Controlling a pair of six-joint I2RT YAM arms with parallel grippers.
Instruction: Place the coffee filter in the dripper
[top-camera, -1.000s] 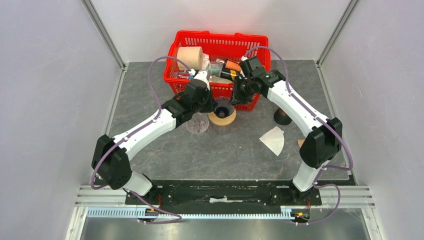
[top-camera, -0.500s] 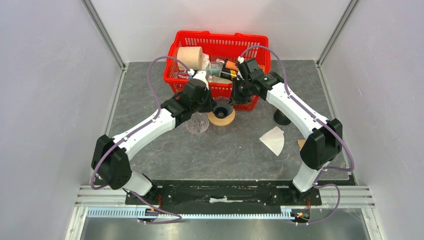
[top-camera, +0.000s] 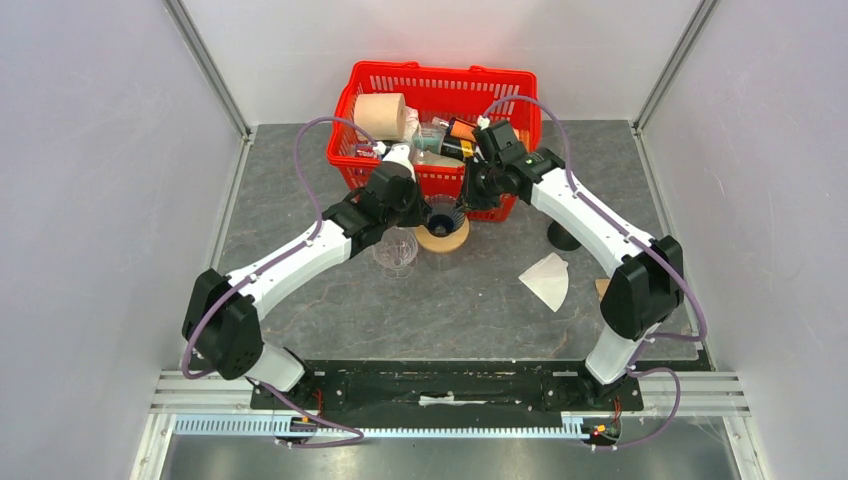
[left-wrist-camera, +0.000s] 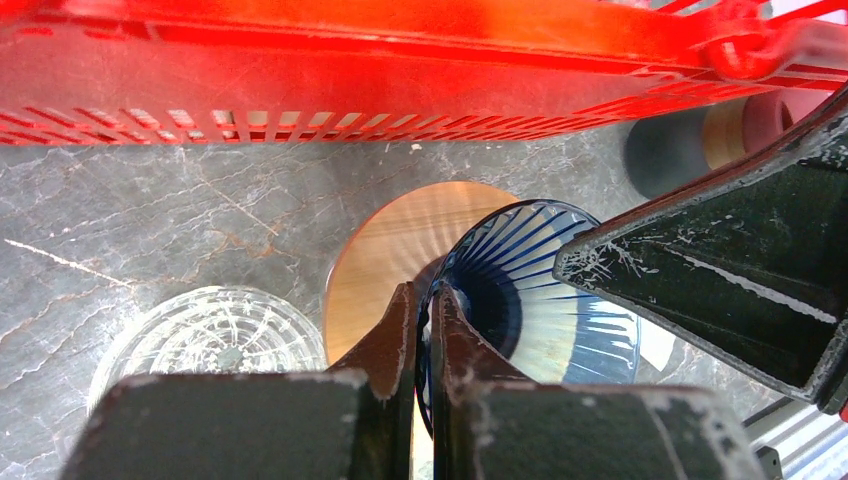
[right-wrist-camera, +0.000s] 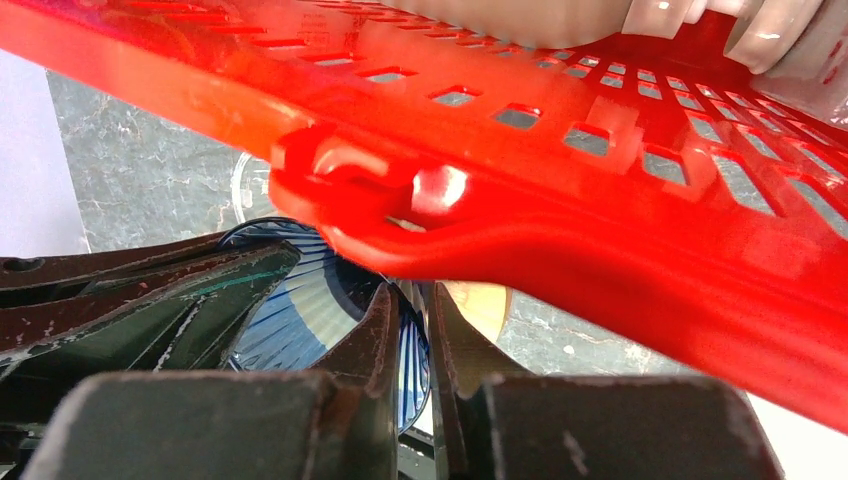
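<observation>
The blue ribbed glass dripper (top-camera: 444, 213) on its round wooden base (top-camera: 444, 238) stands just in front of the red basket. My left gripper (top-camera: 428, 206) is shut on the dripper's left rim (left-wrist-camera: 480, 300), one finger inside and one outside. My right gripper (top-camera: 466, 200) is shut on its right rim (right-wrist-camera: 300, 310) the same way. The white paper coffee filter (top-camera: 548, 279) lies flat on the table to the right, away from both grippers.
The red basket (top-camera: 436, 80) full of items stands right behind the dripper; its front wall (right-wrist-camera: 560, 240) hangs close over my right fingers. A clear glass dish (top-camera: 395, 250) sits left of the dripper. A dark cone-shaped object (top-camera: 565, 236) stands at the right.
Both arms have shifted slightly to the left while holding the dripper; the dripper has barely moved. The filter has not moved.
</observation>
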